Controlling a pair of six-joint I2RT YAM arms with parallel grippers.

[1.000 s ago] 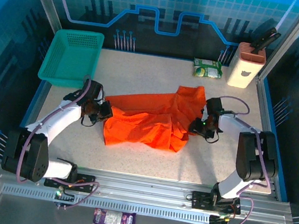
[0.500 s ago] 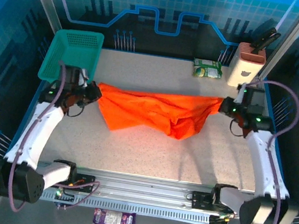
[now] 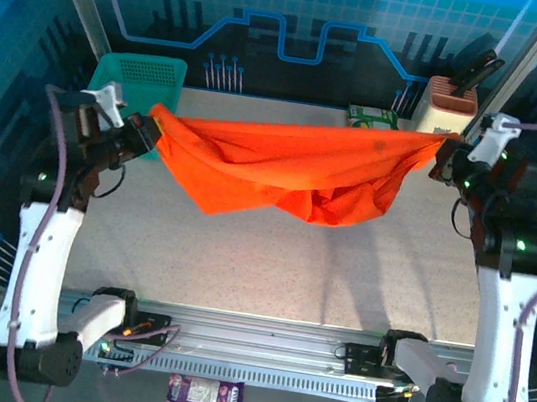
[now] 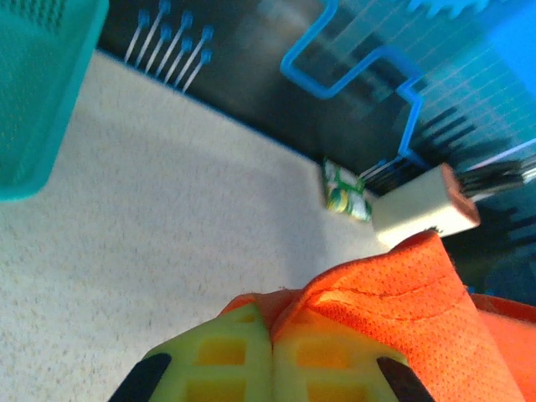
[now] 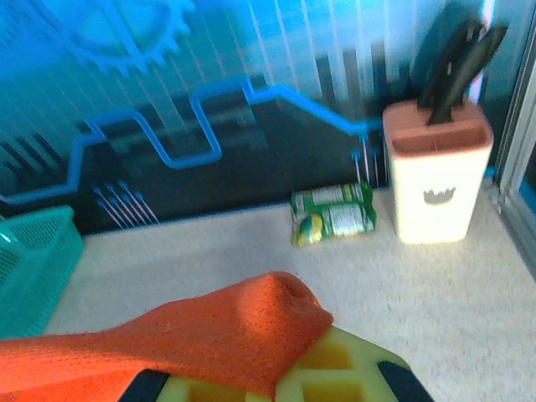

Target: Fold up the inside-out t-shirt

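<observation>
Across the far half of the speckled table (image 3: 266, 282), the inside-out t-shirt (image 3: 283, 168) hangs in the air, stretched like a hammock between the two arms. Its bright orange cloth runs taut along the upper edge and sags in wrinkled folds toward the middle. The lowest folds look clear of the tabletop, though from above that is hard to judge

At the table's left side the left arm (image 3: 39, 248) stands tall, and the right arm (image 3: 499, 316) stands opposite it, both raised well above the surface

Behind the shirt's left end sits the teal basket (image 3: 136, 70), in the far left corner. In the far right corner stands a pale knife block (image 3: 444, 106) with dark handles. A green packet (image 3: 372, 118) lies just beside it, partly hidden by the shirt's top edge

The left gripper (image 3: 147, 132) grips the shirt's left end. In its wrist view the yellow-green pads (image 4: 226, 364) press together with a hemmed fold of orange mesh pinched between them. The right gripper (image 3: 445, 152) is clamped tight on the shirt's right end, and in its wrist view a bunched tip of cloth lies over one pad
</observation>
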